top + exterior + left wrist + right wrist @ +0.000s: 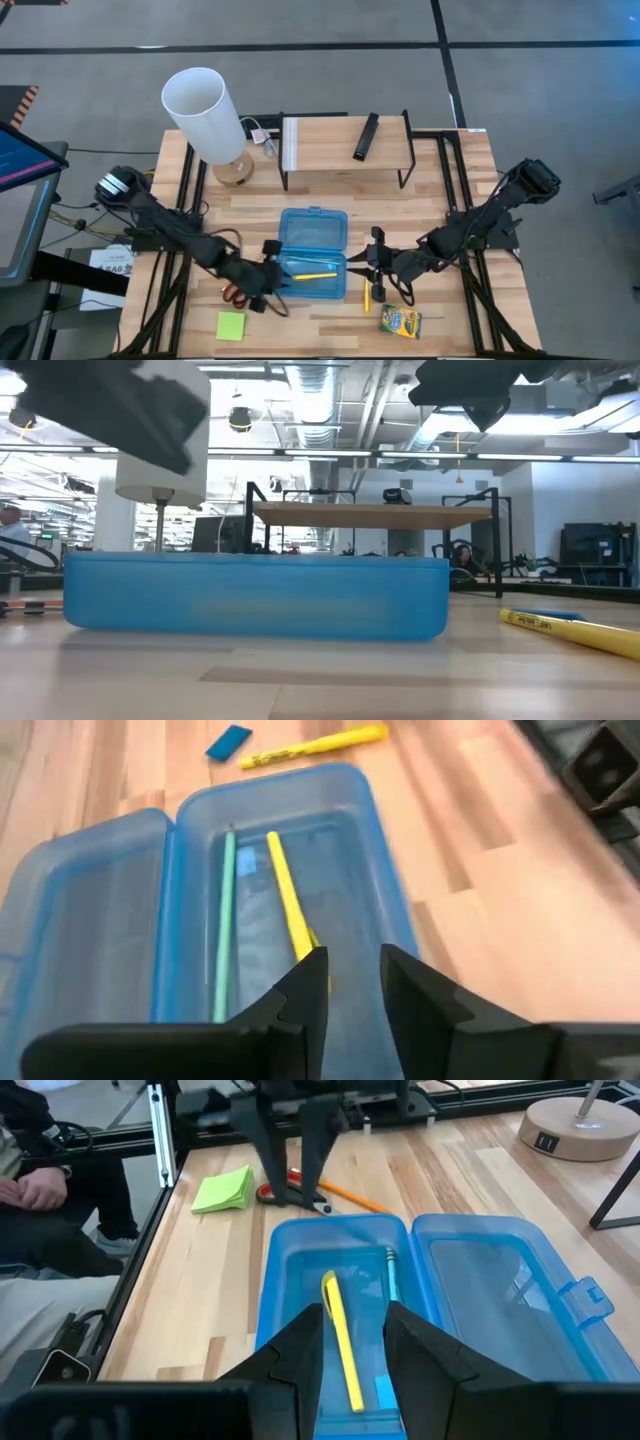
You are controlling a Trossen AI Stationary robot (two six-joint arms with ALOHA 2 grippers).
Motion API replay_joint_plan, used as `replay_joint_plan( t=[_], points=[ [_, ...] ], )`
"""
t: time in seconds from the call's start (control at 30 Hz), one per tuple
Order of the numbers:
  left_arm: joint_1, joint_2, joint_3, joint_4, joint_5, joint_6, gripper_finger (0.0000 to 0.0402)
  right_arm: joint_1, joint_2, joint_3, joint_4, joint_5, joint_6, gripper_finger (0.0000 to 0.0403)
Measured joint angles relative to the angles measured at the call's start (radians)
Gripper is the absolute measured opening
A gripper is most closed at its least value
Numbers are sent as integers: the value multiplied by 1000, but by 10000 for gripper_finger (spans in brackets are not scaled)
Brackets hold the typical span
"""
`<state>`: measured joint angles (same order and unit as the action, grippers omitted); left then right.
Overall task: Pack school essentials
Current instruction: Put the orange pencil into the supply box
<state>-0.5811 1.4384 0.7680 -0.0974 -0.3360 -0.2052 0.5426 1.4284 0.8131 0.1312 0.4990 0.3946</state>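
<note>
The translucent blue case (pixel 313 250) lies open on the table, lid flat toward the far side. A yellow highlighter (pixel 288 905) and a teal pencil (pixel 224 935) lie in its near half. My left gripper (pixel 271 273) hovers open and empty over that half's left end; in its wrist view (pixel 355 985) the yellow highlighter's end passes behind one finger. My right gripper (pixel 373 262) hovers open and empty at the case's right end, also seen in its wrist view (pixel 355 1345). Another yellow highlighter (pixel 366 297) and a blue eraser (pixel 228 742) lie on the table right of the case.
Crayon box (pixel 400 321) sits near the front right, the lime sticky-note pad (pixel 231 326) near the front left. Orange-handled scissors (pixel 235 295) and an orange pencil (pixel 350 1198) lie left of the case. Black remote (pixel 366 136) lies on the shelf; lamp (pixel 205 110) far left. A person's hand (pixel 40 1185) shows beyond the table.
</note>
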Motion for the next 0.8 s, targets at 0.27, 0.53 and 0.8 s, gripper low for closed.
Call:
replay_joint_plan(
  t=[0.27,0.53,0.8],
  points=[
    [-108,-307,-254,-48,-83,-333,75,-9,0,0,0,0,-1,127],
    [-142,-423,-406,-183,-122,-736,76,-29,0,0,0,0,-2,127],
    [-120,-352,-411,-227,-65,-813,76,-35,0,0,3,0,-2,127]
  ],
)
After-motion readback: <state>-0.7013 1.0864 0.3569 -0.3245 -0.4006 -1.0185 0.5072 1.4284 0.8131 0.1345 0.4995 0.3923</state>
